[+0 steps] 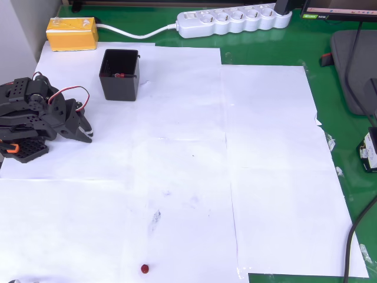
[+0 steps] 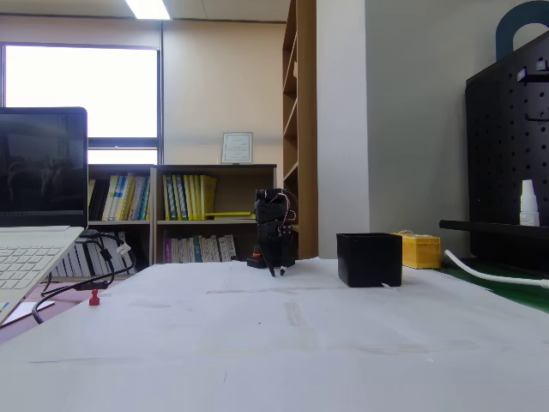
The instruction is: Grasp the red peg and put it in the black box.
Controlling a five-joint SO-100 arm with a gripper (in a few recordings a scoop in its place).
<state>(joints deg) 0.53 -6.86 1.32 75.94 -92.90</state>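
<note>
Overhead view: end effector folded just below-left of the box, pointing right; whether it is released or clenched, cannot tell. Peg lies on paper well below the box, far down-right of the end effector. Something small and red sits inside the box.

Fixed view: peg far left of box; end effector between them, empty.
</note>
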